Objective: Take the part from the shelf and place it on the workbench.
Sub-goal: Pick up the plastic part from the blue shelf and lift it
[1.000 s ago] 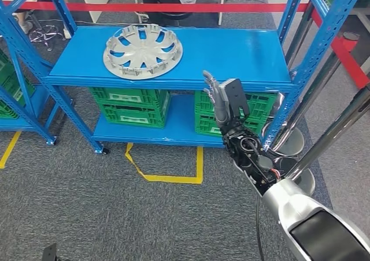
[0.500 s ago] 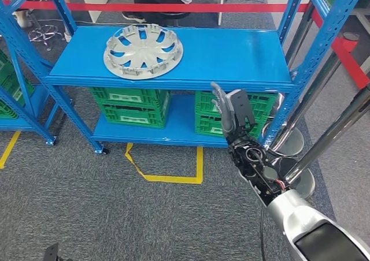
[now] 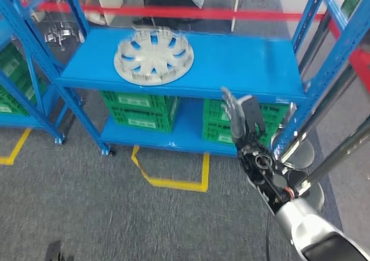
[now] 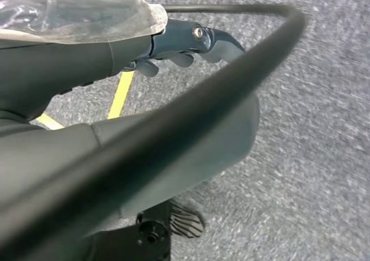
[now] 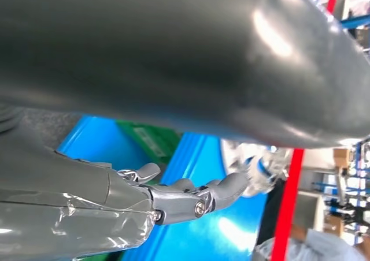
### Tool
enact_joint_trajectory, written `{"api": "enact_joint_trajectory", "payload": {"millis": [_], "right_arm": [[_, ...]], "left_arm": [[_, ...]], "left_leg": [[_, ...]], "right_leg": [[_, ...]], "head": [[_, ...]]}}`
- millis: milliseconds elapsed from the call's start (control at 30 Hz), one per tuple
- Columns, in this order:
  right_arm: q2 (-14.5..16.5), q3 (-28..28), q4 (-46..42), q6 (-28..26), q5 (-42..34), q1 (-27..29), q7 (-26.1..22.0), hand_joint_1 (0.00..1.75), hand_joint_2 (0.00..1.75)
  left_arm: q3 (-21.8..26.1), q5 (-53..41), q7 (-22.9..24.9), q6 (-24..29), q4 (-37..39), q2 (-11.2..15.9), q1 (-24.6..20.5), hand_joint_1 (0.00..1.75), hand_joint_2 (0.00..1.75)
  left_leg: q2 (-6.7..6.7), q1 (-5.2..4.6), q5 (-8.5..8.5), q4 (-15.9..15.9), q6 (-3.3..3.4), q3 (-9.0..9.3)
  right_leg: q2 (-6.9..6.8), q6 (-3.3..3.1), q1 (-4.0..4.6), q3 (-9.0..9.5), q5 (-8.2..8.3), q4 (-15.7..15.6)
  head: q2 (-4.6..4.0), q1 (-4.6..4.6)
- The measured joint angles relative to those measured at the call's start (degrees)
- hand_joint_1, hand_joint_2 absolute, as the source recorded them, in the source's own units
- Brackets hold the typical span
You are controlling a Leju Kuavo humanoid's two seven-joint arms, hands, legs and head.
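We could read no text; the pale labels on the green crates (image 3: 139, 108) under the blue shelf (image 3: 244, 64) were too blurred.

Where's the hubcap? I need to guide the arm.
Head view: the hubcap lies flat on the blue shelf's top level, left of centre, above a green crate.

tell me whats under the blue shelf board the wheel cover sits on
Below the blue shelf board that bears the wheel cover, two stacks of green crates sit on the lower board. The right hand hides part of the right stack; their insides are covered.
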Motion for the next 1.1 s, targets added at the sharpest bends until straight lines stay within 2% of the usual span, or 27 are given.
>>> {"api": "enact_joint_trajectory", "payload": {"millis": [67,133,167,200,267,300,333,367,433,467,500,600,667,700,767,800,833,867,933,967,1000,1100], "right_arm": [[-0.11,-0.09,-0.24,-0.03,0.10,0.27,0.08,0.00,0.00],[-0.21,-0.34,-0.64,-0.12,0.20,0.29,0.05,0.00,0.00],[-0.26,-0.47,-0.86,-0.14,0.27,0.18,0.07,0.00,0.00],[-0.26,-0.54,-1.04,-0.12,0.36,0.12,0.11,0.00,0.00],[-0.26,-0.55,-1.22,-0.03,0.54,0.26,0.28,0.00,0.00],[-0.26,-0.55,-1.25,-0.01,0.59,0.41,0.39,0.00,0.00],[-0.26,-0.55,-1.28,-0.01,0.63,0.50,0.46,0.00,0.00],[-0.26,-0.56,-1.34,-0.01,0.69,0.55,0.53,0.00,0.00],[-0.26,-0.58,-1.55,0.01,0.78,0.54,0.57,0.00,0.00],[-0.26,-0.58,-1.64,0.05,0.80,0.53,0.58,0.00,0.00],[-0.26,-0.58,-1.70,0.12,0.82,0.52,0.59,0.00,0.00],[-0.26,-0.59,-1.74,0.43,0.96,0.45,0.56,0.00,0.00],[-0.26,-0.60,-1.74,0.61,1.02,0.17,0.47,0.00,0.00],[-0.26,-0.59,-1.74,0.68,1.03,0.05,0.39,0.00,0.00],[-0.26,-0.52,-1.69,0.85,1.05,0.01,0.20,0.00,0.00],[-0.26,-0.49,-1.66,0.92,1.05,0.13,0.13,0.00,0.00],[-0.26,-0.47,-1.61,0.96,1.05,0.24,0.09,0.00,0.00],[-0.26,-0.46,-1.58,0.98,1.05,0.29,0.05,0.00,0.00],[-0.26,-0.45,-1.55,1.02,1.05,0.26,-0.02,0.00,0.00],[-0.26,-0.44,-1.51,1.09,1.05,0.18,-0.06,0.00,0.00],[-0.21,-0.38,-1.47,1.17,1.05,0.14,-0.10,0.00,0.00],[-0.01,-0.19,-1.39,1.43,1.04,-0.01,-0.40,0.00,0.00]], "left_arm": [[0.00,-0.22,-0.02,-0.20,0.05,-0.02,-0.12,0.00,0.00],[0.00,-0.32,-0.02,-0.30,0.05,-0.08,-0.20,0.00,0.00],[0.00,-0.33,-0.02,-0.31,0.05,-0.08,-0.22,0.00,0.00],[0.00,-0.33,-0.02,-0.31,0.05,-0.08,-0.20,0.00,0.00],[0.00,-0.34,-0.02,-0.31,0.05,-0.07,-0.08,0.00,0.00],[0.00,-0.34,-0.02,-0.31,0.06,-0.07,0.01,0.00,0.00],[0.00,-0.34,-0.02,-0.31,0.08,-0.07,0.10,0.00,0.00],[0.00,-0.34,-0.02,-0.31,0.10,-0.04,0.15,0.00,0.00],[0.00,-0.34,-0.02,-0.31,0.16,0.13,0.18,0.00,0.00],[0.00,-0.33,-0.02,-0.30,0.18,0.26,0.12,0.00,0.00],[0.00,-0.31,-0.02,-0.29,0.20,0.38,0.06,0.00,0.00],[0.00,-0.18,0.03,-0.21,0.21,0.51,-0.04,0.00,0.00],[0.00,-0.05,0.11,-0.03,0.22,0.47,-0.02,0.00,0.00],[0.00,0.03,0.14,0.07,0.23,0.46,-0.03,0.00,0.00],[0.00,0.27,0.18,0.20,0.23,0.41,-0.06,0.00,0.00],[0.00,0.39,0.20,0.22,0.23,0.35,-0.01,0.00,0.00],[0.00,0.47,0.22,0.24,0.23,0.27,0.06,0.00,0.00],[0.00,0.52,0.24,0.26,0.23,0.19,0.13,0.00,0.00],[0.00,0.57,0.24,0.31,0.23,0.09,0.18,0.00,0.00],[0.00,0.62,0.24,0.34,0.25,0.09,0.15,0.00,0.00],[0.00,0.66,0.24,0.37,0.27,0.09,0.08,0.00,0.00],[0.00,0.73,0.30,0.58,0.29,0.07,0.02,0.00,0.00]], "left_leg": [[0.18,-0.02,-0.28,0.59,-0.85,-0.16],[-0.72,0.21,-0.08,3.34,-1.40,-1.44],[-1.55,0.29,-0.20,6.44,-1.56,-3.32],[-2.44,0.33,-0.86,10.51,-1.64,-6.08],[-3.31,0.22,-3.38,17.86,-1.70,-11.91],[-3.42,0.15,-4.20,19.48,-1.61,-13.98],[-3.47,0.08,-3.84,19.03,-1.43,-14.98],[-3.49,-0.03,-2.03,16.53,-1.08,-14.87],[-3.70,-0.59,3.93,8.06,-0.10,-12.59],[-3.92,-0.89,5.82,4.51,0.34,-11.41],[-4.12,-1.15,6.82,2.22,0.69,-10.58],[-4.23,-1.05,7.03,0.38,1.43,-9.13],[-4.06,-0.74,7.03,-0.06,1.77,-7.84],[-4.02,-0.67,6.87,-0.15,1.86,-7.40],[-3.98,-0.67,6.25,-0.12,1.99,-6.85],[-3.98,-0.64,5.90,-0.09,1.95,-6.52],[-3.98,-0.59,5.49,-0.04,1.88,-6.06],[-3.99,-0.51,5.03,0.03,1.75,-5.47],[-4.00,-0.37,4.04,0.15,1.33,-4.21],[-4.02,-0.34,3.67,0.25,1.07,-3.80],[-4.03,-0.35,3.36,0.34,0.76,-3.65],[-3.99,-0.43,2.85,0.82,-0.22,-3.55]], "right_leg": [[0.13,-1.43,0.37,0.42,-0.50,-0.59],[0.64,-2.21,0.29,1.00,-0.39,-1.00],[0.94,-2.41,0.20,1.55,-0.41,-1.38],[1.20,-2.64,0.15,2.02,-0.52,-1.69],[1.83,-3.11,0.24,2.81,-1.03,-1.92],[2.19,-3.30,0.33,3.22,-1.37,-1.94],[2.53,-3.42,0.44,3.68,-1.73,-1.94],[2.85,-3.46,0.53,4.17,-2.10,-1.96],[3.40,-3.37,0.67,5.05,-2.85,-2.00],[3.67,-3.21,0.72,5.31,-3.20,-2.05],[3.90,-2.99,0.77,5.48,-3.51,-2.20],[4.05,-2.14,0.92,6.11,-3.87,-2.14],[3.14,-1.53,1.00,5.52,-5.40,0.29],[2.57,-1.26,0.97,4.05,-6.85,3.33],[1.97,-0.78,0.79,-0.31,-9.96,11.23],[1.87,-0.60,0.64,-2.18,-10.82,13.91],[1.81,-0.44,0.47,-3.09,-10.48,14.41],[1.75,-0.34,0.31,-2.91,-8.75,12.60],[1.55,-0.21,0.07,-0.58,-3.20,4.93],[1.41,-0.27,0.12,0.29,-1.63,1.41],[1.28,-0.58,0.20,0.99,-0.63,-0.71],[1.28,-2.08,0.44,1.85,-0.40,-1.93]], "head": [[0.00,-0.18],[0.00,-0.73],[0.00,-0.98],[0.00,-1.38],[0.00,-2.23],[0.00,-2.59],[0.00,-2.88],[-0.01,-3.13],[-0.01,-3.54],[-0.01,-3.74],[-0.01,-3.85],[0.00,-3.91],[0.00,-3.57],[0.00,-3.32],[-0.01,-2.79],[-0.01,-2.58],[-0.01,-2.32],[0.00,-2.06],[0.00,-1.55],[0.00,-1.37],[0.00,-1.20],[0.00,-1.35]]}}
